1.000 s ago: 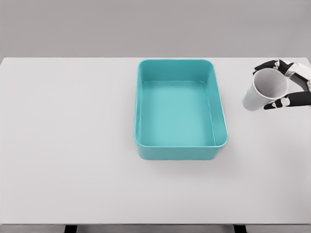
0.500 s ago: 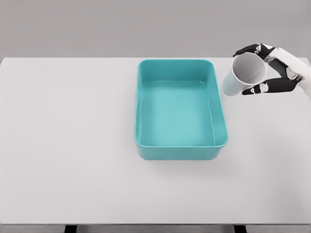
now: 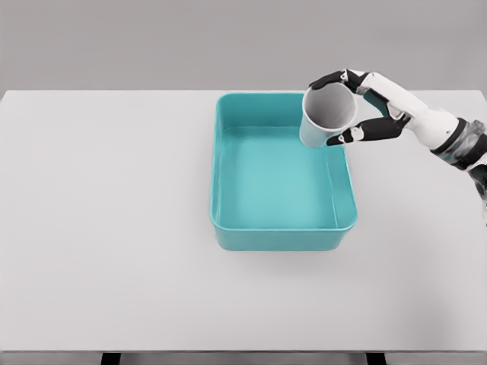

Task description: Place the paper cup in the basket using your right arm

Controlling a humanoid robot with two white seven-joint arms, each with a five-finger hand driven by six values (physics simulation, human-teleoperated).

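We judge the carry nearly done: our right hand point(image 3: 358, 106) pinches the paper cup point(image 3: 327, 115) by its rim, tilted above the far right corner of the teal basket point(image 3: 228, 182) on the desk point(image 3: 106, 228), with only lowering and release left, while our left arm stays unseen.

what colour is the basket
Teal, a solid turquoise-green with no pattern; the basket shows clearly in the head view.
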